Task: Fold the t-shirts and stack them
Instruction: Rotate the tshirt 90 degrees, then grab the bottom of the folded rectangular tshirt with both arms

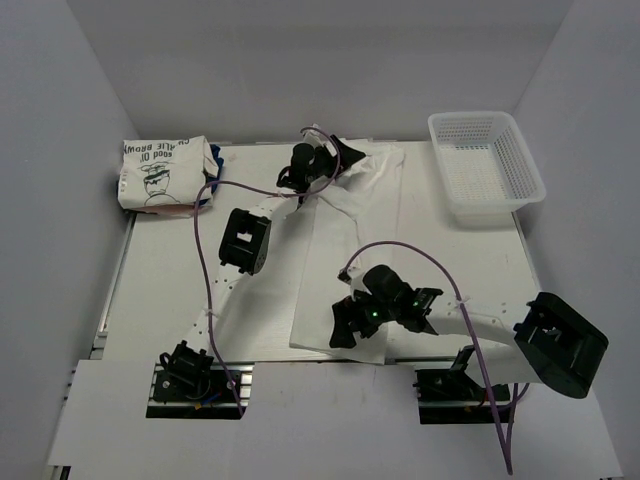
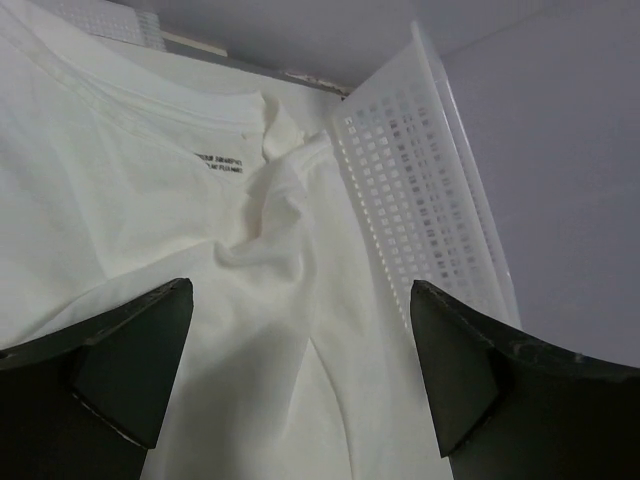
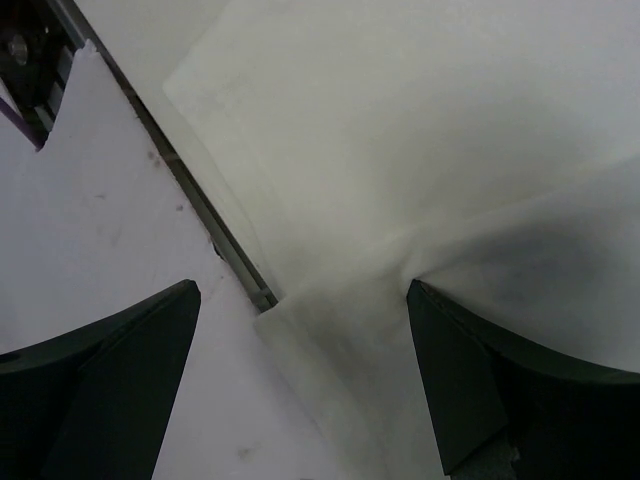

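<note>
Two tees out, both claws apart.
Top: flat tee point(image 1: 350, 260) lies left of the basket point(image 1: 487, 165), folded tee point(image 1: 160, 175) farther left. Left wrist: left claw point(image 2: 300, 345) gapes over the collar point(image 2: 215, 105) beside the basket. Right wrist: right claw point(image 3: 300, 345) gapes over the hem corner point(image 3: 285, 310).

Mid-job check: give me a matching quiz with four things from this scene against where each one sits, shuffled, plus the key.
Things:
1. folded Charlie Brown tee
2. mesh basket
3. left gripper
4. right gripper

Places:
A. at the near hem of the spread tee
B. far left corner of the table
C. far right side of the table
D. over the spread tee's collar end

Pairs: 1-B, 2-C, 3-D, 4-A
</note>
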